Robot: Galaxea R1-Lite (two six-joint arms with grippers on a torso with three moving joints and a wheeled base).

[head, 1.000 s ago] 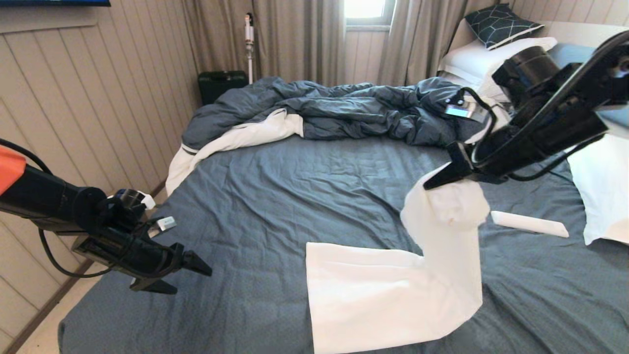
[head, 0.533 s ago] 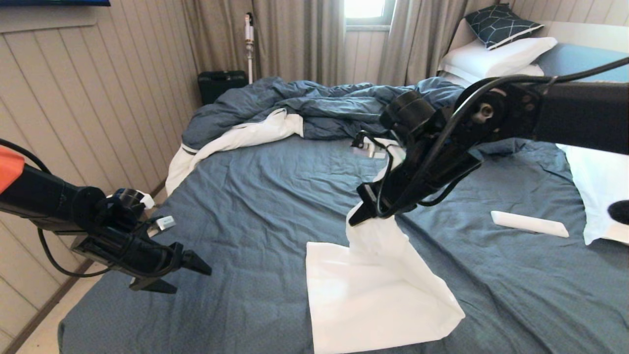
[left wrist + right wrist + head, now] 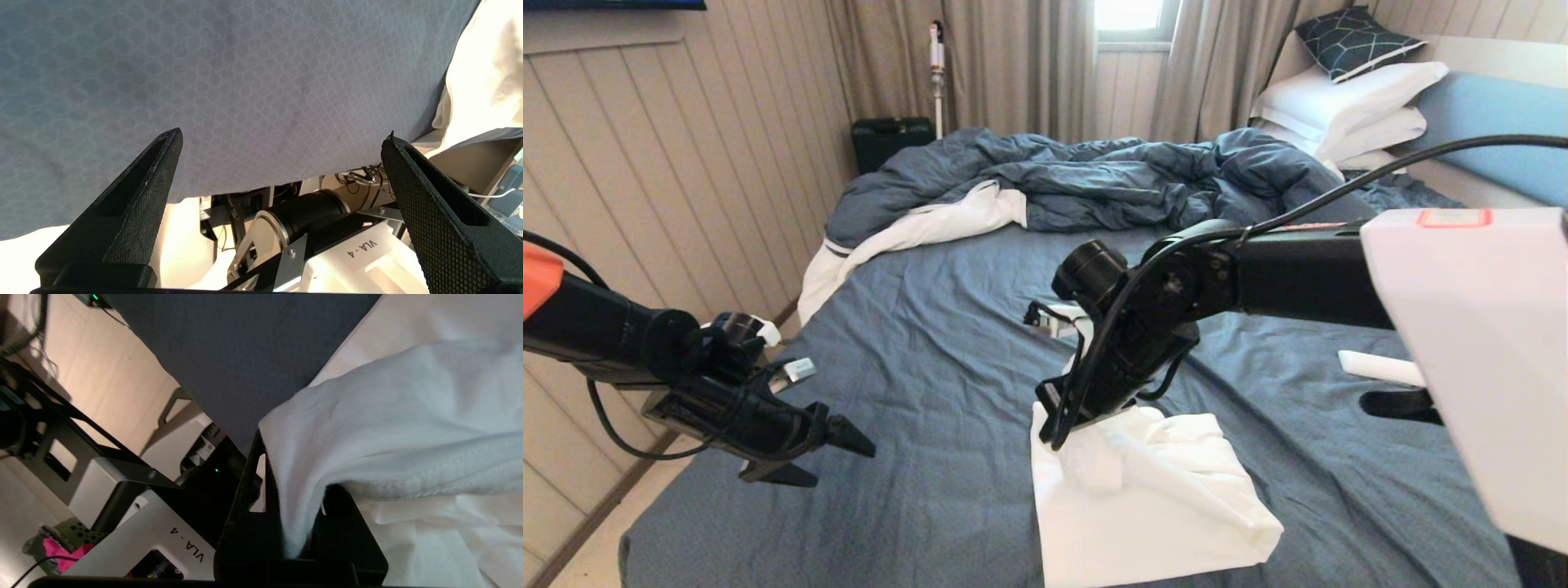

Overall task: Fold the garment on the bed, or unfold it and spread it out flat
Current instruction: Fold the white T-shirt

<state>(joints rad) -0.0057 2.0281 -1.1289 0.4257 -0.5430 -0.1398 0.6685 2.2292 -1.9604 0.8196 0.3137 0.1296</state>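
Observation:
The white garment (image 3: 1152,506) lies partly folded near the front edge of the bed (image 3: 947,343), its upper layer bunched and rumpled. My right gripper (image 3: 1055,425) is low over the garment's left edge, shut on a fold of the white cloth (image 3: 294,473), which passes between its black fingers (image 3: 245,486). The chest print is hidden. My left gripper (image 3: 837,457) hangs open above the bed's left front corner, well apart from the garment, with only grey-blue sheet (image 3: 245,81) and the robot's base between its fingers (image 3: 143,183).
A rumpled dark-blue duvet (image 3: 1078,180) with white lining lies across the far side. White pillows (image 3: 1347,98) and a patterned cushion (image 3: 1347,37) sit by the headboard (image 3: 1494,106). A white flat bar (image 3: 1380,367) lies on the sheet at right. The wooden wall (image 3: 645,204) is close on the left.
My right arm has swung from high at the right down and leftward, carrying the garment's raised end over onto the lower part. The left arm has stayed still.

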